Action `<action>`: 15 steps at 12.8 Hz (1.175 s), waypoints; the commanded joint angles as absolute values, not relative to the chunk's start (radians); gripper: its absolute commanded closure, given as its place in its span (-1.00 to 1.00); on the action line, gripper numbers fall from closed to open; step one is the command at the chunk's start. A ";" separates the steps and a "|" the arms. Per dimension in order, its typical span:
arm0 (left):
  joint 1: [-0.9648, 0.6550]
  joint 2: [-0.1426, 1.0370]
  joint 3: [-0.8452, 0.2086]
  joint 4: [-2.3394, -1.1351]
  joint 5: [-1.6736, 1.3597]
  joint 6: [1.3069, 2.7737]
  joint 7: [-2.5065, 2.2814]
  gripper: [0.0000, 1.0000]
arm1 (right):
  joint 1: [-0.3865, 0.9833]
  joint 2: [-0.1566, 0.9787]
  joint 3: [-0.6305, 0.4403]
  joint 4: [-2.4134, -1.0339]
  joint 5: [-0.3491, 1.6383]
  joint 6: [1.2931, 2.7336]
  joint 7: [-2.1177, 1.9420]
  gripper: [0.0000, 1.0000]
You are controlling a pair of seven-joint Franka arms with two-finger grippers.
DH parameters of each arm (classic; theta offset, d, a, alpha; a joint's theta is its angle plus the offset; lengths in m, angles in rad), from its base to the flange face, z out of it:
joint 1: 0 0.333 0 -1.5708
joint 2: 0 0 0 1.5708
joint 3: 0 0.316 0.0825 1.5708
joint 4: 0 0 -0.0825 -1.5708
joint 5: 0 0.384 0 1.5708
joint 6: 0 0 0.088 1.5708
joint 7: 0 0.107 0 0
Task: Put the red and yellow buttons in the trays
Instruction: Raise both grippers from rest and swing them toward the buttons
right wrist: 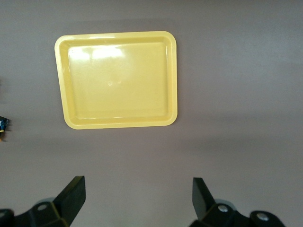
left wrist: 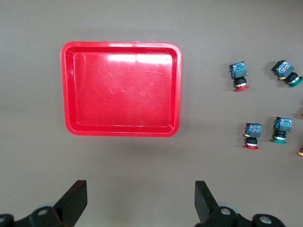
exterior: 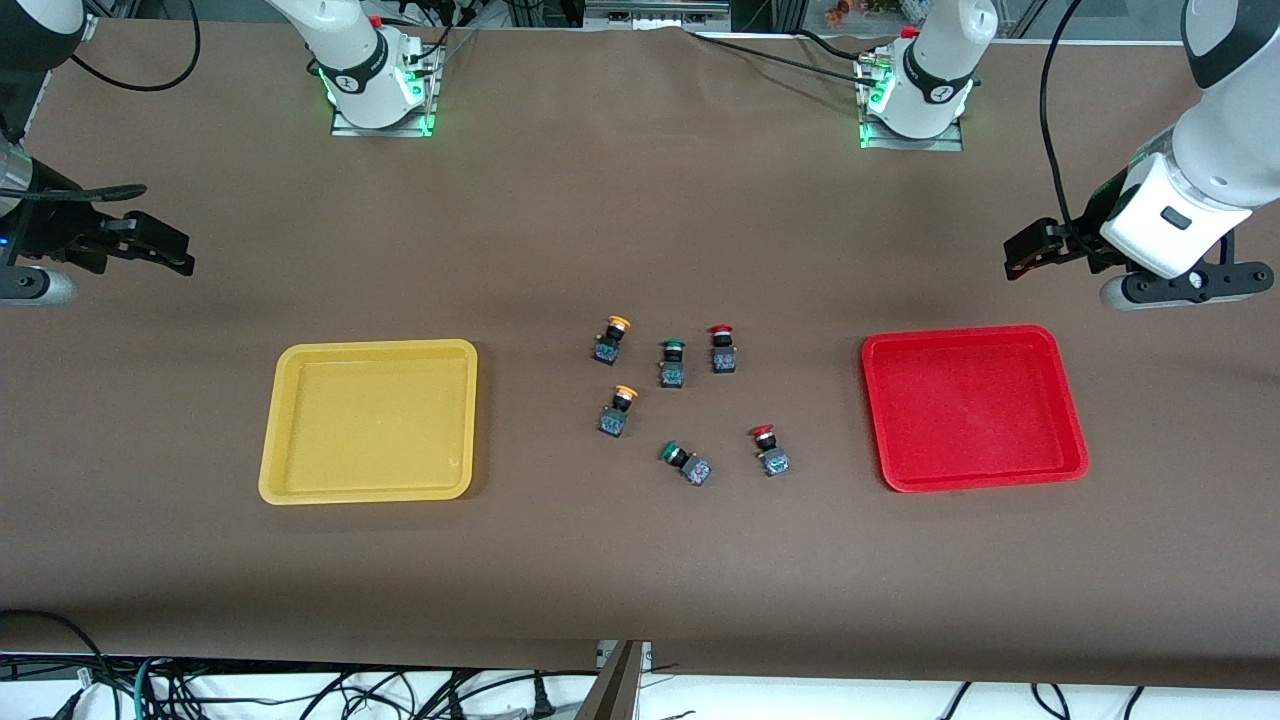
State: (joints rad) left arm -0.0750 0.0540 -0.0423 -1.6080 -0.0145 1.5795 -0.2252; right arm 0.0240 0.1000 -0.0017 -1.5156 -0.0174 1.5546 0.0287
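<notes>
I have both pincers wide open and empty, left pincer point(left wrist: 137, 201) above the surface by the red tray point(exterior: 973, 408), right pincer point(right wrist: 135, 198) by the yellow tray point(exterior: 370, 420), since the red and yellow buttons point(exterior: 722, 349) sit clustered between the trays, unpicked.

**Robotics lab bench set for a sorting trial**

Two white robot arm bases point(exterior: 375, 75) glow green, bolted along a brown-covered table point(exterior: 640, 560). Loose black cables point(exterior: 300, 690) tangle below its near edge, and metal framing point(exterior: 655, 12) lines the top.
</notes>
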 commanded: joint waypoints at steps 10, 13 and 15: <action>-0.061 0.052 -0.029 -1.586 -0.047 1.566 -0.196 -1.00 | 0.021 0.123 -0.002 -1.491 -0.012 1.546 0.017 -1.00; -0.055 0.084 -0.031 -1.571 -0.035 1.496 -0.202 -1.00 | 0.031 0.156 0.002 -1.491 -0.011 1.551 0.029 -1.00; -0.069 0.146 -0.037 -1.553 -0.043 1.497 -0.204 -1.00 | 0.032 0.160 0.002 -1.493 -0.015 1.557 0.023 -1.00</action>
